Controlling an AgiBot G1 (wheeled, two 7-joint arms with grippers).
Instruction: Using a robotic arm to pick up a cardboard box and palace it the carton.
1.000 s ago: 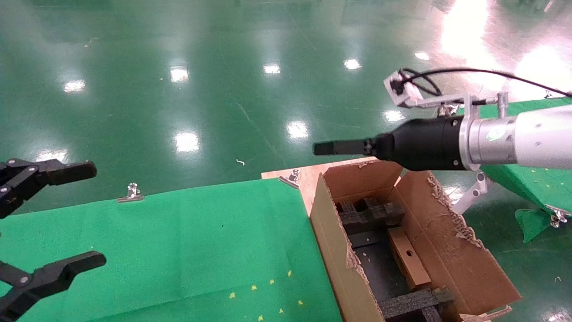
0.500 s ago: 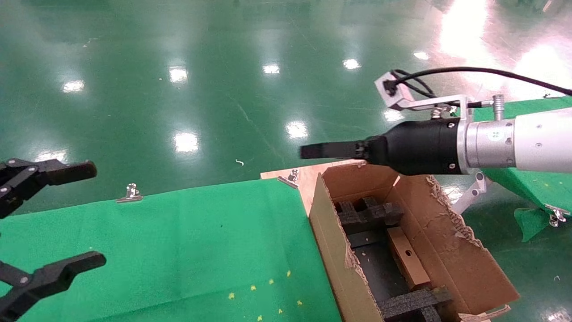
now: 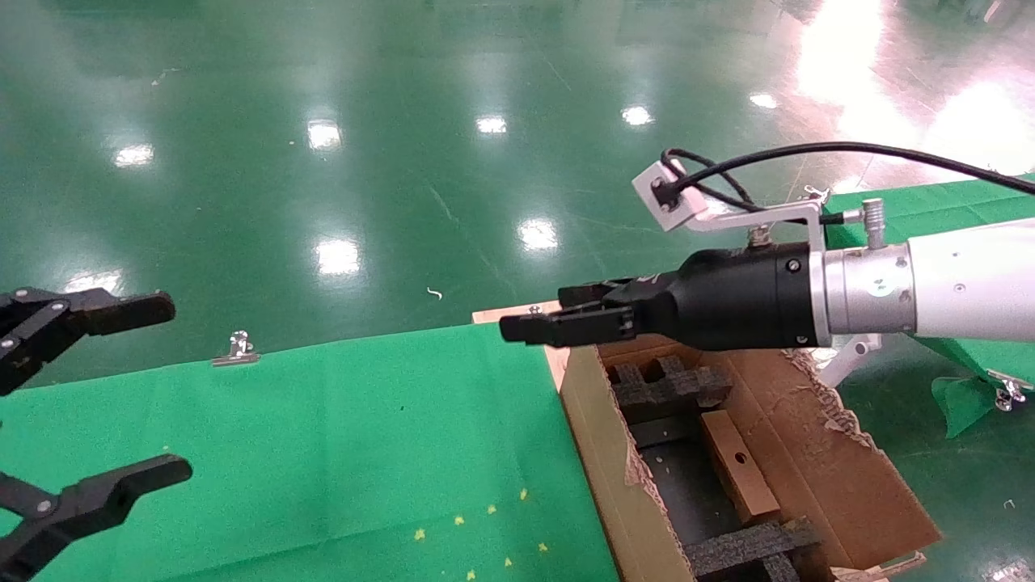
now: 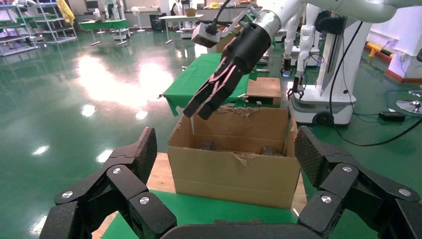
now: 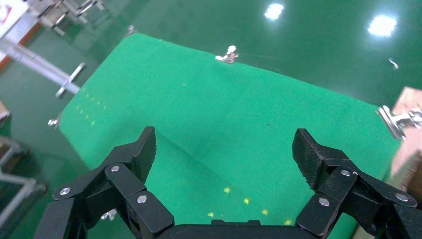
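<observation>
The left gripper [image 3: 121,388] sat wide open at the lower left. At lower right, the cardboard box [image 3: 737,474] lay inside the carton [image 3: 817,469], its long side pointing away. Above, the right gripper [image 3: 538,323] hung wide open and empty, nearer the box.

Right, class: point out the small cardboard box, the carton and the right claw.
cardboard box [image 3: 737,471], head view, its holed top face.
carton [image 3: 600,465], head view, its left outer wall.
right claw [image 3: 525,325], head view, between fingertips.
</observation>
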